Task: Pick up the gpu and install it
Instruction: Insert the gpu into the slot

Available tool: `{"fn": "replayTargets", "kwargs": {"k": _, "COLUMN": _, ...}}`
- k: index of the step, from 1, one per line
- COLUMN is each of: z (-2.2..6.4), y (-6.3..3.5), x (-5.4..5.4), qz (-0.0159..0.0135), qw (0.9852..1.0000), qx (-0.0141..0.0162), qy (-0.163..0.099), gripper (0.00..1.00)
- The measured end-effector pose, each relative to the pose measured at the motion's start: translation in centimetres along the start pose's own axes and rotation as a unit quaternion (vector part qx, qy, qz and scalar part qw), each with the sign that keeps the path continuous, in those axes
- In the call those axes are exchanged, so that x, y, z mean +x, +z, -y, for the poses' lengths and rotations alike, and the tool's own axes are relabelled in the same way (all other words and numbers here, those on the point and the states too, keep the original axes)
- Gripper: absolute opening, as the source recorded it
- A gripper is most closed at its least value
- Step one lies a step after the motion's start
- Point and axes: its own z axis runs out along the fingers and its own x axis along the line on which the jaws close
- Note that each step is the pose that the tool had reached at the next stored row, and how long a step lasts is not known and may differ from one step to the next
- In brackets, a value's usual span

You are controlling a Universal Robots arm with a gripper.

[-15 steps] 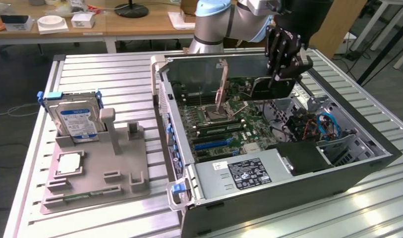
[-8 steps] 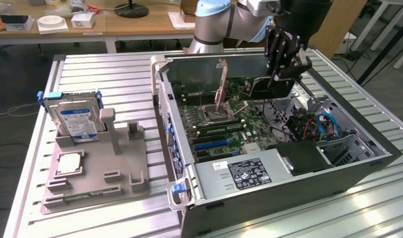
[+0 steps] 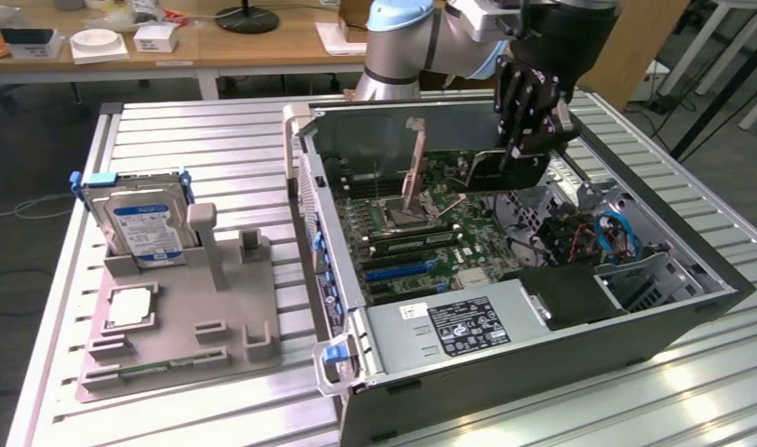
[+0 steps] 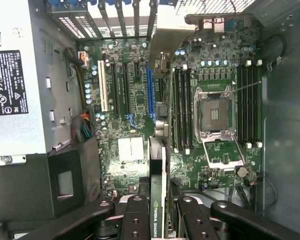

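My gripper (image 3: 529, 140) hangs over the open computer case (image 3: 676, 326), shut on the gpu (image 3: 507, 173), a dark flat card held on edge above the motherboard (image 3: 434, 237). In the wrist view the gpu (image 4: 157, 200) shows edge-on between the two black fingers (image 4: 135, 217), with a green-lettered label near the grip. The card is above the board, over the area beside the memory modules (image 4: 180, 107). The blue expansion slot (image 4: 150, 95) runs nearly in line with the card's edge, further along the board. The open processor socket (image 4: 215, 112) lies off to one side.
The power supply (image 3: 459, 326) fills the near corner of the case. On the exterior view's left, a grey fixture (image 3: 180, 317) holds an upright hard drive (image 3: 148, 228) and a square silver chip (image 3: 129, 307). Cables and a drive cage (image 3: 601, 237) crowd the case's right side.
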Motion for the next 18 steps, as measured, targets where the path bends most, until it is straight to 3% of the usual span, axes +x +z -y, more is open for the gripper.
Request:
{"fn": "replayTargets", "kwargs": {"k": 8, "z": -0.12, "y": 0.3, "x": 0.0, "qz": -0.0001, "qw": 1.0, "qx": 0.0, "qy": -0.001, "gripper": 0.26}}
{"fn": "replayTargets", "kwargs": {"k": 11, "z": -0.53, "y": 0.52, "x": 0.1, "qz": 0.0, "qw": 1.0, "qx": 0.0001, "qy": -0.002, "gripper": 0.26}}
{"fn": "replayTargets", "kwargs": {"k": 18, "z": -0.89, "y": 1.5, "x": 0.1, "qz": 0.0004, "qw": 0.9999, "qx": -0.0003, "qy": -0.011, "gripper": 0.26}}
